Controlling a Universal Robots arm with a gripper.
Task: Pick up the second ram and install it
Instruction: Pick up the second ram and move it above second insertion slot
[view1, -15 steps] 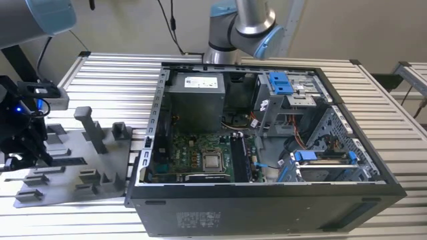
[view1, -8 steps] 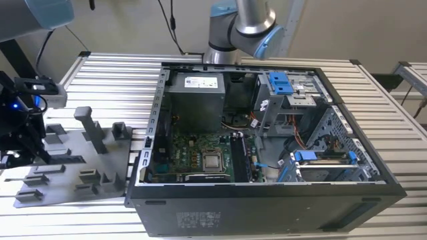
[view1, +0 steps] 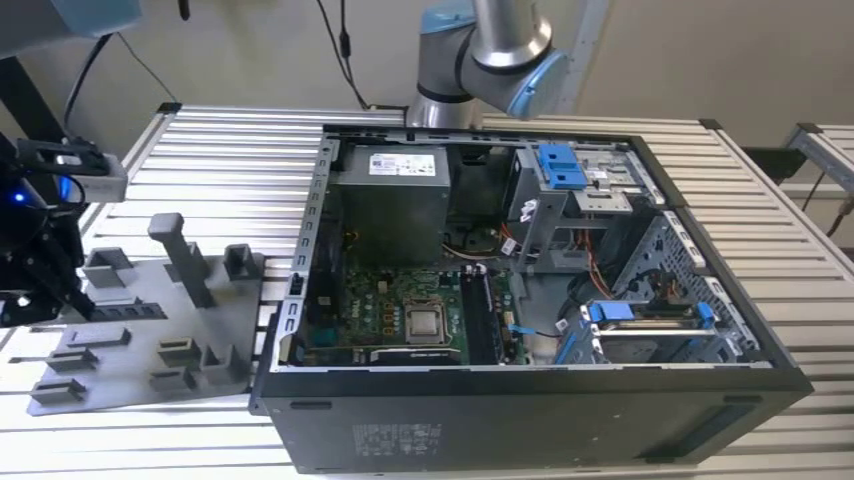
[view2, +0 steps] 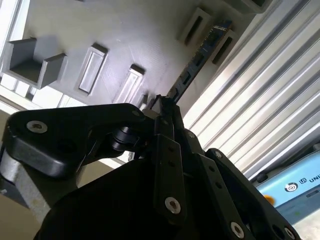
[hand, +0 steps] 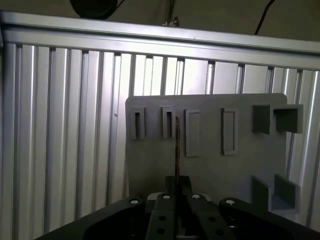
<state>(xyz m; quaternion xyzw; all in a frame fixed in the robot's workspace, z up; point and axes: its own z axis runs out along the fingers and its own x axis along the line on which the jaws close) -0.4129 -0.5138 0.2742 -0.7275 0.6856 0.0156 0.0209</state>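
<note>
The second ram is a slim dark stick with small black chips, and my gripper is shut on one end of it. In the first wrist view the ram shows edge-on, rising from between the fingertips of the gripper over the grey fixture plate. In the exterior view the gripper is at the far left, with the ram a dark strip just over the fixture plate. I cannot tell whether the stick still touches a fixture slot.
The open computer case stands to the exterior view's right of the fixture, with its motherboard and long black memory slots exposed. Upright grey blocks rise from the fixture. The ribbed metal table lies under everything.
</note>
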